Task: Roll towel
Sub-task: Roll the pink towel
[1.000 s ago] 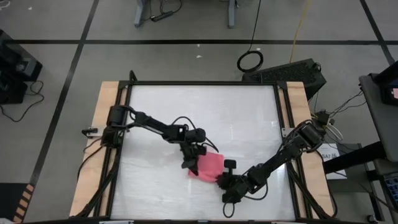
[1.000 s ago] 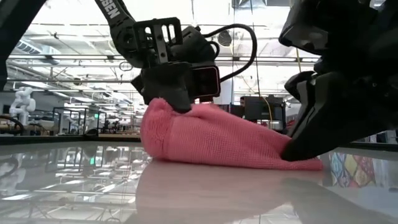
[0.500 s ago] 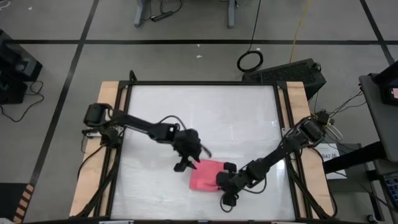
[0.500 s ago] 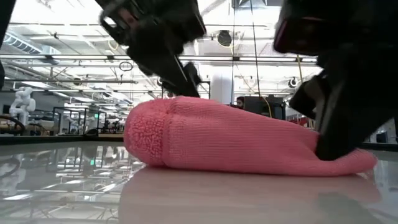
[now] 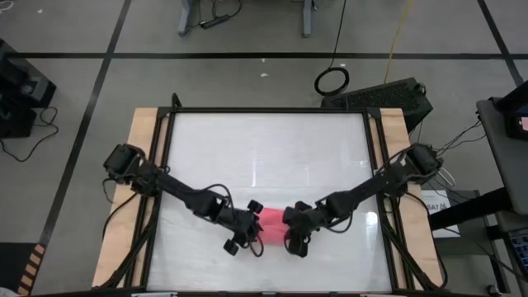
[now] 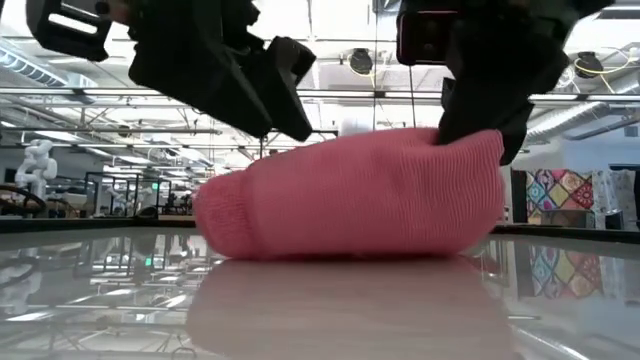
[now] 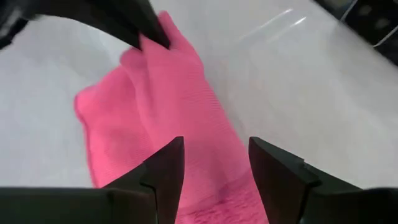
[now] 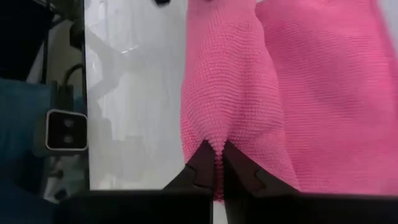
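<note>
Jaws parted, the left gripper (image 7: 211, 171) hovers above the towel (image 5: 272, 227); the right gripper (image 8: 216, 163) pinches a fold opposite.

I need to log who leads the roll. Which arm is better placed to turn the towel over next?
Probably the right. Its gripper is shut on a fold of the towel, while the left gripper is open, its fingers above the cloth without pinching it.

Towel between two grippers

The small bright pink soft cloth towel (image 5: 273, 225) lies on the table (image 5: 272, 148); left gripper (image 5: 247, 233) at one end; right gripper (image 5: 290, 229) at the other.
</note>
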Controlling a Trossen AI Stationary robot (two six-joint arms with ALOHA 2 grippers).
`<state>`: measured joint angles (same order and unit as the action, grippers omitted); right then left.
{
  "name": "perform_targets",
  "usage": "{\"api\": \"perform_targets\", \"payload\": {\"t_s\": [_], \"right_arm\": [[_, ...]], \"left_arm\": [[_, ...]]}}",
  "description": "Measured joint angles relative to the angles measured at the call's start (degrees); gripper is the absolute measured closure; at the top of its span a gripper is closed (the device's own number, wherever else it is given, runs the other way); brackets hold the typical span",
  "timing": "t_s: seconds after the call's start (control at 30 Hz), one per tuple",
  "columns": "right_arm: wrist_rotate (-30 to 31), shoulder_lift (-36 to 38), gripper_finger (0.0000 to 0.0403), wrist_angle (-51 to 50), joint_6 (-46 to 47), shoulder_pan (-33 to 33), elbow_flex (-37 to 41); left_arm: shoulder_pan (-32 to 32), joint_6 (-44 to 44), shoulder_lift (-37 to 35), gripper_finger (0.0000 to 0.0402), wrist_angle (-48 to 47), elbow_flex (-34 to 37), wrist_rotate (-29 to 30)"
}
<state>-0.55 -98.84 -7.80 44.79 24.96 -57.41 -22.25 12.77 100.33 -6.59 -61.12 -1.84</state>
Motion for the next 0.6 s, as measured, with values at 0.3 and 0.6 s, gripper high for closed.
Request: {"api": "perform_targets", "payload": {"t_s": [0.3,0.6], "right_arm": [[-5.7,2.3,0.0401,1.0,10.0,-2.5,5.8],[-5.4,2.6,0.0401,22.9,22.5,-2.9,16.7]], "left_arm": [[-2.3,-0.8,-0.1,0.0217,8.2,4.5,7.7],[-3.9,-0.7,3.8,0.0217,16.7,8.1,9.9]]}}
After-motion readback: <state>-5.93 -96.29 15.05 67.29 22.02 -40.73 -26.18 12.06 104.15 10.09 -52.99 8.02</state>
